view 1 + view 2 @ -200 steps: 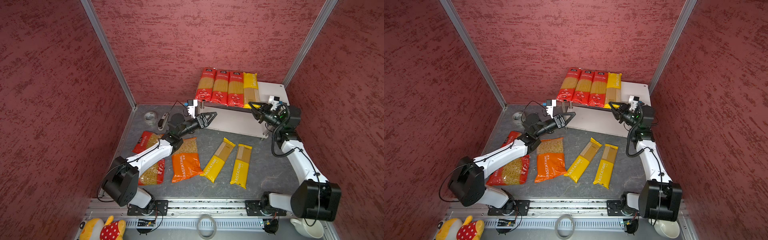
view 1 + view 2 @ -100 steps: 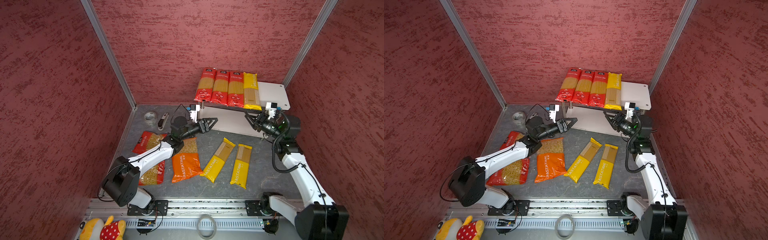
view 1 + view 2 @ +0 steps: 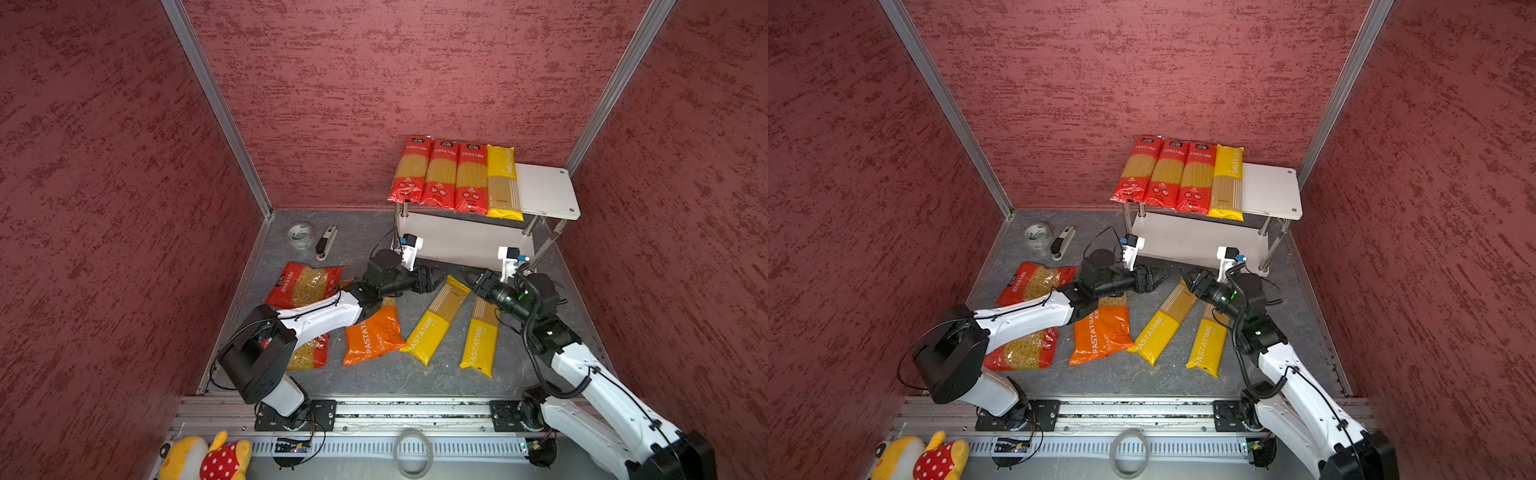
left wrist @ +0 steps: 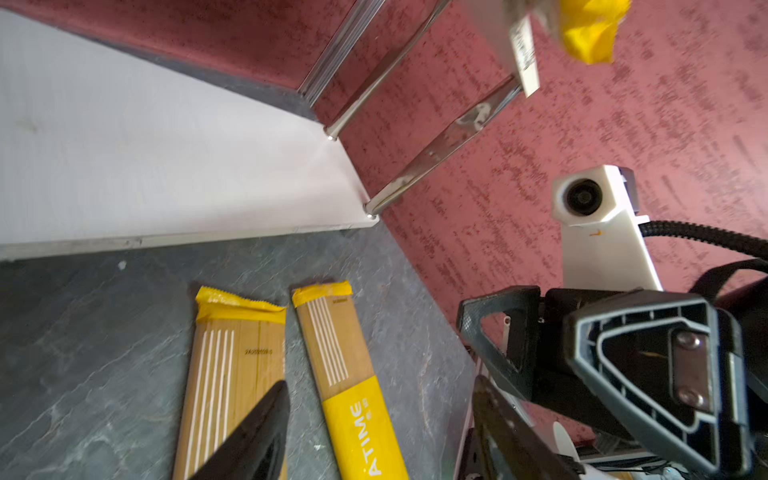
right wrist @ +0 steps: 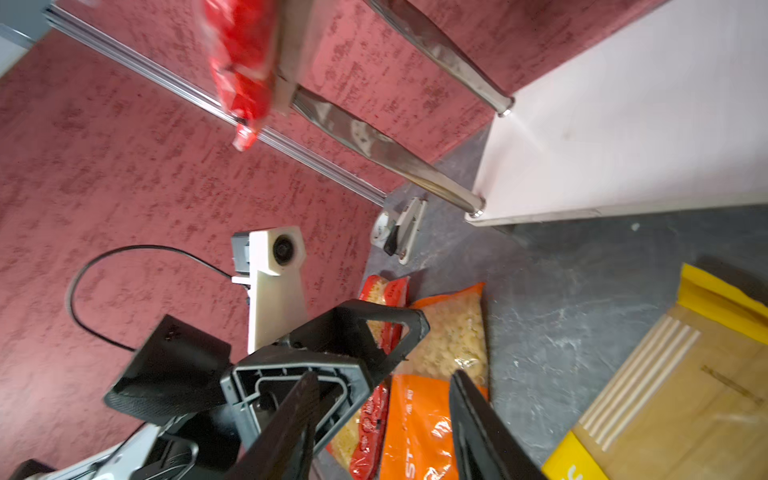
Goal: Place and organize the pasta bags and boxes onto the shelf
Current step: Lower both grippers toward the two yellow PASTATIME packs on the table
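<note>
— Four spaghetti packs [image 3: 455,178] were laid side by side on the shelf [image 3: 544,187], top tier; five others were left on the worktop [image 3: 374,382].
— And the fingers?
— On the left gripper [image 3: 436,280] and the right gripper [image 3: 478,284] they were partly open, nothing held, near two yellow packs [image 3: 434,322].

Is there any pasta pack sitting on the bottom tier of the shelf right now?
No, in a top view the visible lower tier of the shelf is bare white board with no pack on it.

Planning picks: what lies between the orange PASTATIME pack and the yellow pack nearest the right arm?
A second yellow PASTATIME spaghetti pack, slanted, seen in both top views.
</note>
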Controlling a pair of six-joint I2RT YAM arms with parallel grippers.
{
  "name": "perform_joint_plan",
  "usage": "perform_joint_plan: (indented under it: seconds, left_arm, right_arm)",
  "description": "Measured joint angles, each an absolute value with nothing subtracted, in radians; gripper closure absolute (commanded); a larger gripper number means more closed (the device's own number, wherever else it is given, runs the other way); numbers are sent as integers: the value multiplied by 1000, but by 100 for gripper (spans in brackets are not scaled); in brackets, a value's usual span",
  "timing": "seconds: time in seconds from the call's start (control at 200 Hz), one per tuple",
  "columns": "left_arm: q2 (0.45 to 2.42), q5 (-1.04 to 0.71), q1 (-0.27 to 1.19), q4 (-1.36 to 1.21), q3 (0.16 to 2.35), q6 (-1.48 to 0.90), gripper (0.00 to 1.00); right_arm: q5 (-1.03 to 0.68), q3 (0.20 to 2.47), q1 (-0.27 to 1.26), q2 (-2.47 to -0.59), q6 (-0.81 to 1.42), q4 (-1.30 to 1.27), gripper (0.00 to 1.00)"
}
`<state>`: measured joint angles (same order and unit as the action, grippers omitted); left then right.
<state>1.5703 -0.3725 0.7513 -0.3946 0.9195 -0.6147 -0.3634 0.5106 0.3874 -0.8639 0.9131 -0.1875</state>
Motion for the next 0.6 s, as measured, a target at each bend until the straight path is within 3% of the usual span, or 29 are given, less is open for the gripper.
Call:
perform_joint_plan:
  seconds: [0.281, 0.596]
  left_arm:
    - [1646, -334, 765, -309, 868, -588, 31]
    - [1747, -279, 803, -121, 923, -536, 31]
  right_arm:
    - [-199, 408, 495, -987, 937, -154, 51]
    - [-171, 372, 497, -1163, 1046, -109, 50]
